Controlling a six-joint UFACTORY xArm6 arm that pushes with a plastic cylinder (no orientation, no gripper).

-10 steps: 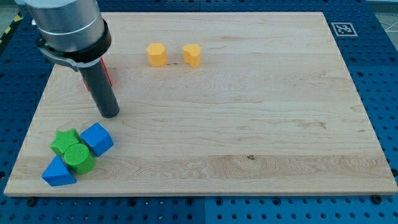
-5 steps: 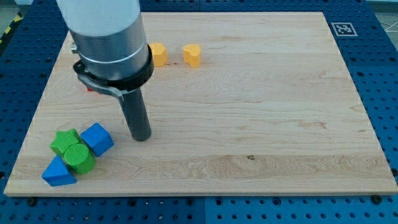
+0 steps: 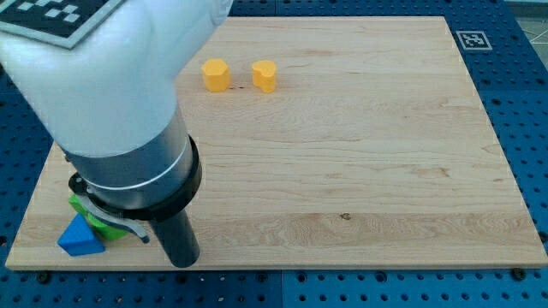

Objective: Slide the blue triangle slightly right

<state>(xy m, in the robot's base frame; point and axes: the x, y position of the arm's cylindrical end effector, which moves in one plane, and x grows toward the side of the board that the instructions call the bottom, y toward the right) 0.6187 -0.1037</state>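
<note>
The blue triangle (image 3: 80,240) lies at the board's bottom left corner. My tip (image 3: 182,260) rests on the board near its bottom edge, to the right of the triangle with a gap between them. The arm's body hides the blue cube and most of the green blocks (image 3: 92,221); only a green edge shows just above the triangle.
Two yellow blocks (image 3: 216,74) (image 3: 265,75) sit near the board's top edge, left of centre. A fiducial marker (image 3: 471,39) is at the board's top right corner. The wooden board (image 3: 360,154) lies on a blue pegboard.
The arm has swept from the board's upper left down toward the bottom edge, and my tip now sits right of the blue triangle. The blocks have not visibly moved.
</note>
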